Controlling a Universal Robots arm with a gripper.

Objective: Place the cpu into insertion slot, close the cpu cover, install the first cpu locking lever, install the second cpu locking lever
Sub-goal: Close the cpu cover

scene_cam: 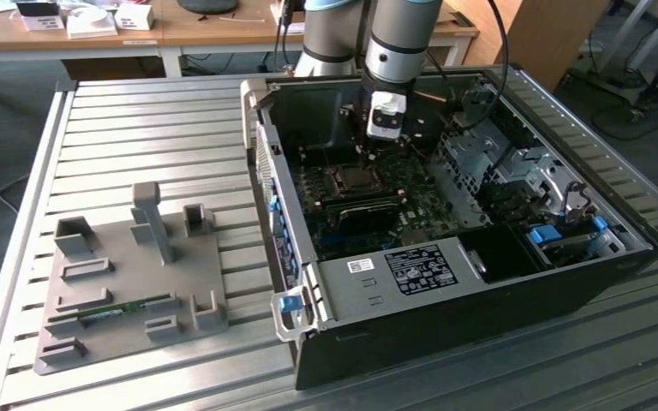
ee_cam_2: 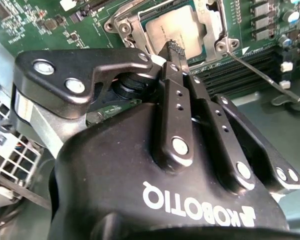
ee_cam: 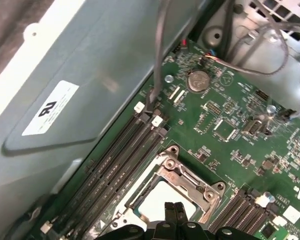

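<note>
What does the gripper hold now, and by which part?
Nothing is held. The gripper has its fingers shut together with nothing between them, close over the chip.

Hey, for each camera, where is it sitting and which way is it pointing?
Exterior view: off the arm, high beside the open black computer case, looking down into it; the grey arm and its hand show.
Second wrist view: behind the shut hand, looking along it at the grey square cpu.
First wrist view: on the wrist, facing the green motherboard; the hand shows.
Shared: both wrist views show the cpu inside the silver metal cpu cover window.
</note>
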